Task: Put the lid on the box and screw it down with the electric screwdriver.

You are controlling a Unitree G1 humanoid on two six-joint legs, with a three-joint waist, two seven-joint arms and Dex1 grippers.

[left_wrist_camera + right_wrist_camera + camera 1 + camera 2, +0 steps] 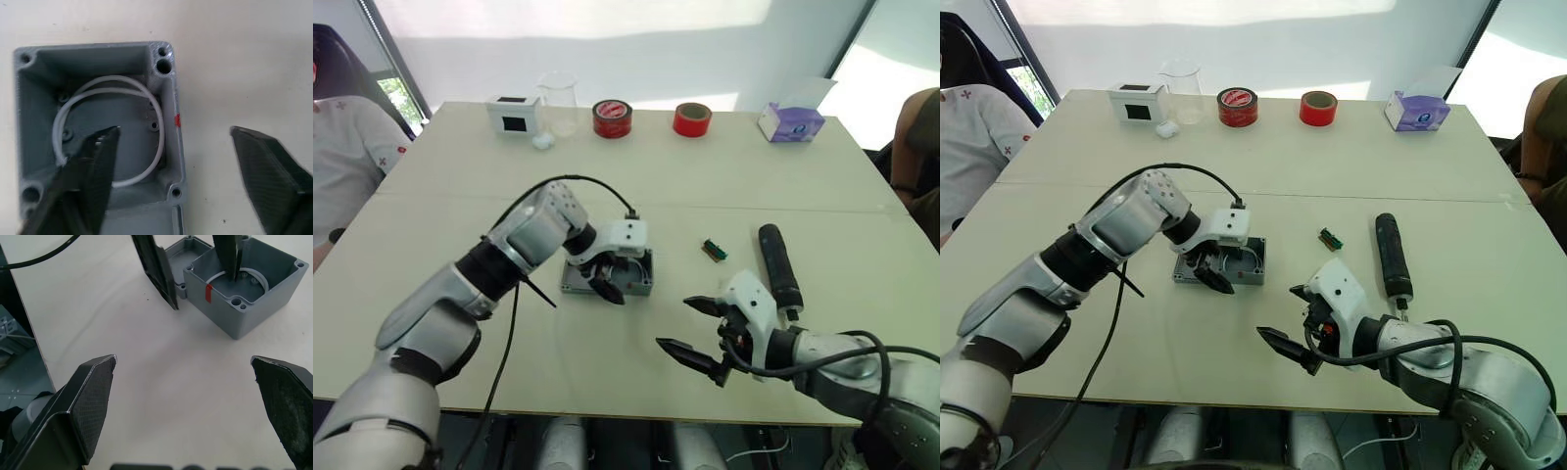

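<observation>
Head views show your right gripper (1285,318) nearest you, hovering just above the table (607,362) near its front edge, fingers spread wide with nothing between them. Just beyond it the electric screwdriver (779,266) lies flat on the table, released, its thin bit end pointing back toward you and close to that wrist. A small green part (713,251) sits a little to its left.

Your left gripper (610,284) is over the box (1252,264), jaws parted and not clamped. From the left wrist you see one finger (90,171) dipping inside the open box above a loop of white wire (117,132), the other finger outside the wall that carries the red mark (177,120). The lid (177,265) lies flat right beside the box on its far side from the right gripper, not yet on it.

Along the far edge stand a white box with a black screen (514,115), a clear beaker (558,101), two red tape rolls (612,118), and a purple tissue box (791,122). A person in white (347,157) sits at your left.
</observation>
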